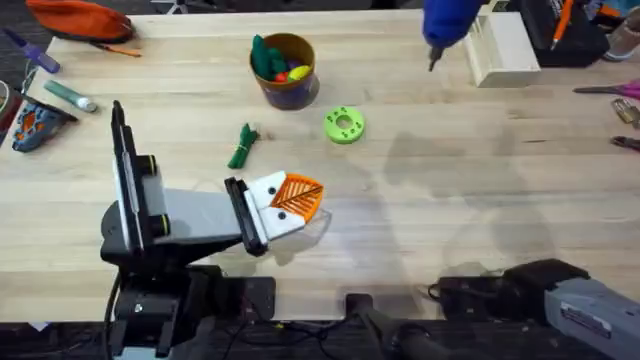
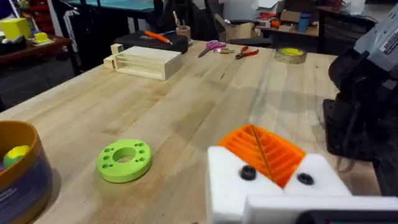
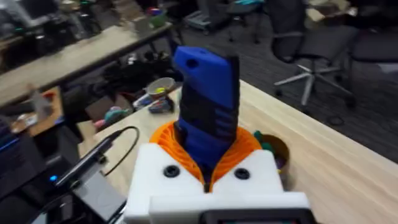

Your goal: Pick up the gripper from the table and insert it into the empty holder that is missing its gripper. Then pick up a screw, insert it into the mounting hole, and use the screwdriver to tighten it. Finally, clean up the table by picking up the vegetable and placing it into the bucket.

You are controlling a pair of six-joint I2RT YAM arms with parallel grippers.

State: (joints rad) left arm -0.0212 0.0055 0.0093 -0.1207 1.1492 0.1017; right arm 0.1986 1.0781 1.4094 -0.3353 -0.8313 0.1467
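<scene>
The blue screwdriver stands upright between the orange ribbed pads of my right gripper, which is shut on it. From overhead the screwdriver hangs tip down over the table's far right. My left gripper lies low at mid-table, its orange pads pressed together on nothing. The dark green vegetable lies on the wood just beyond it. The bucket, tan-rimmed with toys inside, stands at the far middle. The orange gripper piece, the holder and the screw are together on my left gripper.
A lime-green ring with holes lies right of the vegetable. A pale wooden tray sits at the far right, with tools along the right edge. Markers and a pouch lie at the far left.
</scene>
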